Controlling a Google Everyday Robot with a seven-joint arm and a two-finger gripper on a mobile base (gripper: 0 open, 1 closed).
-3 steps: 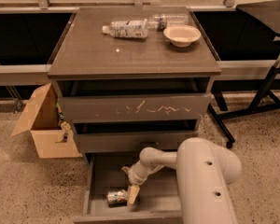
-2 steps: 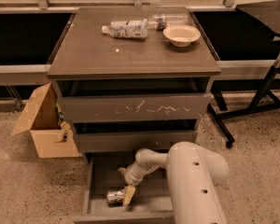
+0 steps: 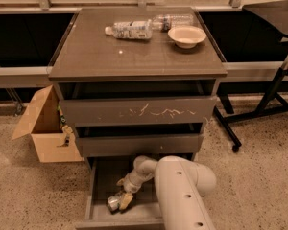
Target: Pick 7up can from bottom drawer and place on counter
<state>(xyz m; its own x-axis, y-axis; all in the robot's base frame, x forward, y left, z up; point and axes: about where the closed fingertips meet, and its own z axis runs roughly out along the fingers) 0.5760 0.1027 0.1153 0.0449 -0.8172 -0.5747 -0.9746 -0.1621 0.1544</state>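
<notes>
The 7up can (image 3: 113, 203), small and silvery, lies on its side on the floor of the open bottom drawer (image 3: 97, 186), near its front left. My gripper (image 3: 123, 193) is reached down into this drawer at the end of my white arm (image 3: 182, 190), right beside the can on its right and touching or nearly touching it. The counter (image 3: 105, 51) is the dark grey-brown top of the cabinet, well above.
On the counter lie two clear plastic bottles (image 3: 129, 29) and a pale bowl (image 3: 186, 35) at the back. The scratched drawer front (image 3: 139, 112) and middle drawer overhang the bottom one. A cardboard box (image 3: 43, 128) stands left of the cabinet; a black stand (image 3: 273, 95) is to the right.
My gripper has moved a little left and down inside the bottom drawer, closer onto the can. The can has shifted slightly left.
</notes>
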